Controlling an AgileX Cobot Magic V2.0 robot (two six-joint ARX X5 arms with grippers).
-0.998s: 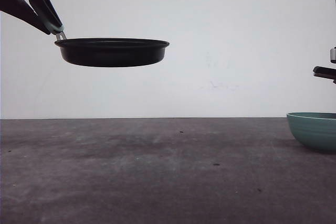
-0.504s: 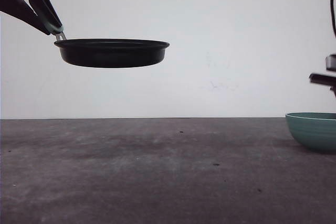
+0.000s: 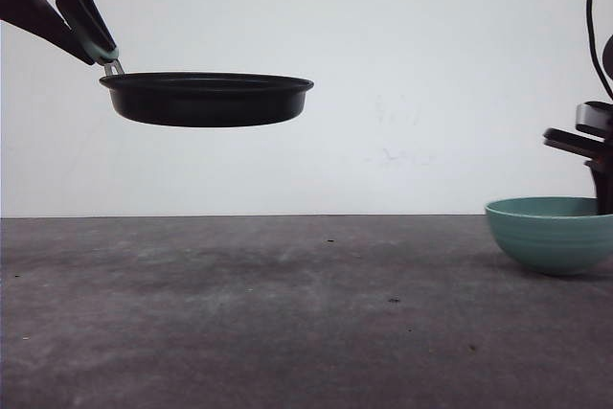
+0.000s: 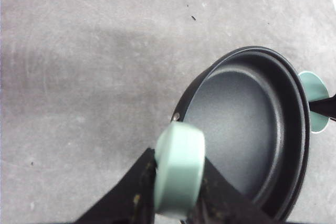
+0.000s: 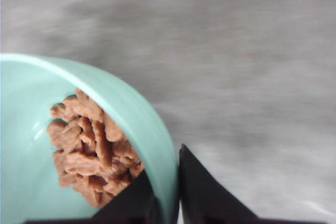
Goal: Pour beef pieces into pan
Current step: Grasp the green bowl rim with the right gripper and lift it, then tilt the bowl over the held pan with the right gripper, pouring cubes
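- The left gripper (image 4: 176, 195) is clenched on the pan's mint-green handle (image 4: 179, 174), its black fingers (image 4: 128, 198) pressed to either side of it.
- The pan (image 3: 206, 98) hangs level in the air, well above the grey tabletop (image 3: 287, 313), over its left part in the front view.
- From the left wrist view the pan's black inside looks bare, with one small rivet near the handle's neck.
- The right gripper (image 5: 176, 192) is grasping the rim of the teal bowl (image 5: 131, 119); one finger sits inside the wall and one outside.
- The beef pieces (image 5: 92, 148) lie heaped inside that bowl, a reddish-brown pile against the wall nearest the gripper.
- In the front view the bowl (image 3: 548, 233) sits at the far right, low by the tabletop; I cannot tell whether it touches the surface.
- Bowl and pan are well apart, at opposite sides of the tabletop.
- I can read no brand, label or writing on the pan, the bowl or the grippers.
- The right wrist view is blurred.
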